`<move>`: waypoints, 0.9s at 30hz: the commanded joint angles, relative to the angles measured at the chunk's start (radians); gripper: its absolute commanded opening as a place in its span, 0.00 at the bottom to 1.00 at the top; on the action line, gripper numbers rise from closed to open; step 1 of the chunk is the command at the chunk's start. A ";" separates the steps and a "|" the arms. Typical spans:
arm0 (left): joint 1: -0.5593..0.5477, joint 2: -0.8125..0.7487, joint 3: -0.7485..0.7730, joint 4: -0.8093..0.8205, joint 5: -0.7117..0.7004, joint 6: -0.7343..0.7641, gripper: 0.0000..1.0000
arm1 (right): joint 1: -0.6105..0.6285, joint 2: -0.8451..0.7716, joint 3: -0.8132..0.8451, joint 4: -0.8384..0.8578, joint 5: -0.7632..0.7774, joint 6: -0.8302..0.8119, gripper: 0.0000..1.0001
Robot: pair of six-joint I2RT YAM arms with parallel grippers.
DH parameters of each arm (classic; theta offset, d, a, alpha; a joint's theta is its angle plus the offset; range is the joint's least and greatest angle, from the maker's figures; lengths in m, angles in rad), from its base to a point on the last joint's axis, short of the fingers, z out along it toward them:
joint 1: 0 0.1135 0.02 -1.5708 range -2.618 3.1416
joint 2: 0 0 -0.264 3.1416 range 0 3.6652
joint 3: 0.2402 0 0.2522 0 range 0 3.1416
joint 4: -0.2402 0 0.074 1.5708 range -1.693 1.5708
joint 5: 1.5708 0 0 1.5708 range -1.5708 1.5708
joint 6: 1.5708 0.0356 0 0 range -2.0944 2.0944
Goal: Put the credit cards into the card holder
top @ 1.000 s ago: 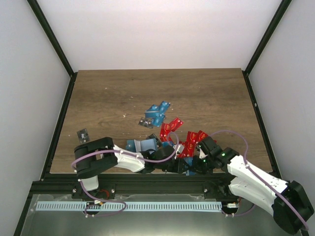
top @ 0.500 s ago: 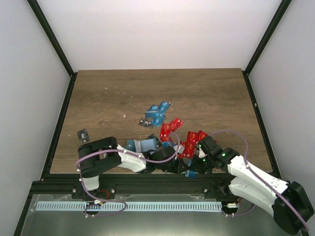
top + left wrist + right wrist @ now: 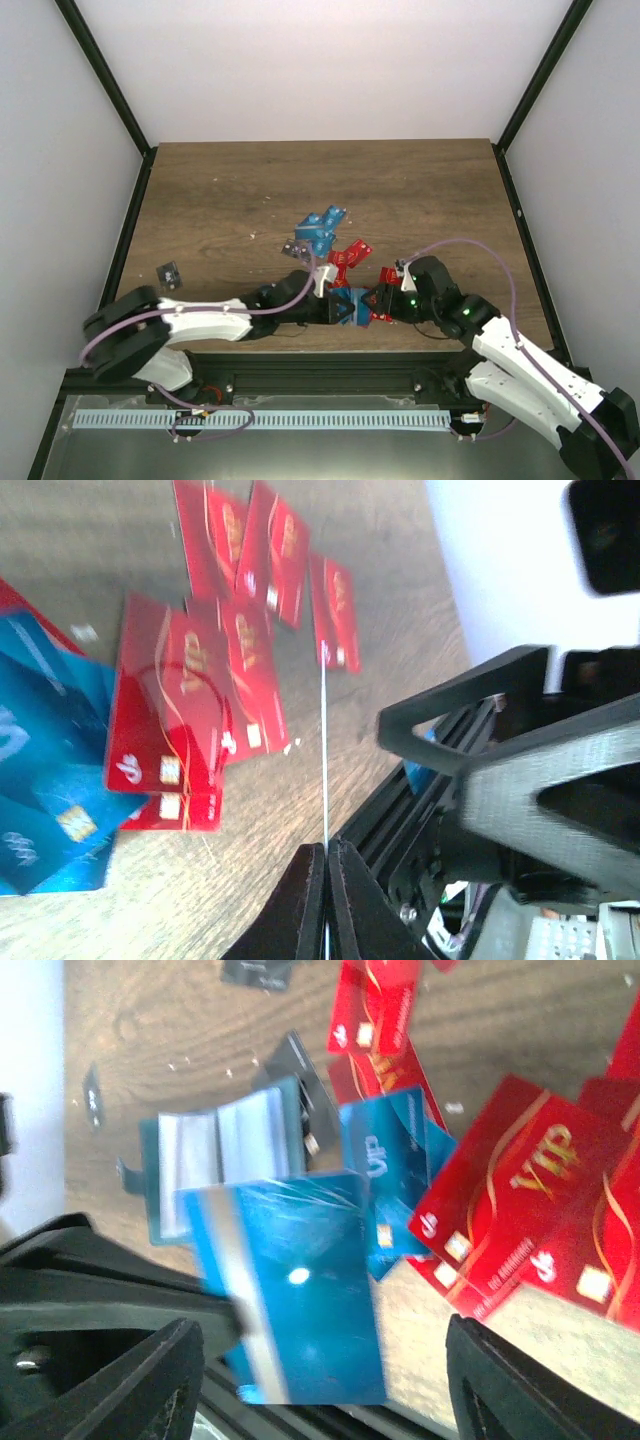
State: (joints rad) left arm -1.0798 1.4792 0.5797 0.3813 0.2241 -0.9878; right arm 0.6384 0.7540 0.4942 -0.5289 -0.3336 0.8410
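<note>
Clamped one blue card [image 3: 300,1300] edge-on in left pincer [image 3: 323,855], ahead of wide-open right pincer [image 3: 322,1345]. Noted card holder [image 3: 215,1155] lying open on bench [image 3: 400,190] beside scattered credit cards [image 3: 520,1190]. Judged none inserted; whole pile remaining.

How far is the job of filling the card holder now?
Nothing looks stowed: the flat teal card holder lies open, its pale pockets seemingly bare. The left hand pinches one bright blue card. Lying loose: thin red cards and other blue ones.
</note>
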 commanded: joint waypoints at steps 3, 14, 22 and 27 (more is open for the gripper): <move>0.138 -0.278 -0.031 -0.331 -0.093 0.134 0.04 | 0.006 0.076 0.034 0.228 0.063 -0.011 0.73; 0.438 -0.482 -0.097 -0.542 -0.052 0.222 0.04 | 0.005 0.344 0.096 0.451 0.055 -0.126 0.74; 0.483 -0.451 -0.114 -0.546 0.005 0.211 0.04 | 0.006 0.585 0.149 0.578 -0.126 -0.172 0.65; 0.483 -0.492 -0.152 -0.571 -0.001 0.189 0.04 | 0.006 0.693 0.153 0.671 -0.208 -0.157 0.58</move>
State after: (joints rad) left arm -0.6014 1.0222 0.4610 -0.1585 0.2096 -0.7860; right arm 0.6384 1.3888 0.6086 0.0376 -0.4469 0.6926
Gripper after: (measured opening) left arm 0.041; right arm 0.593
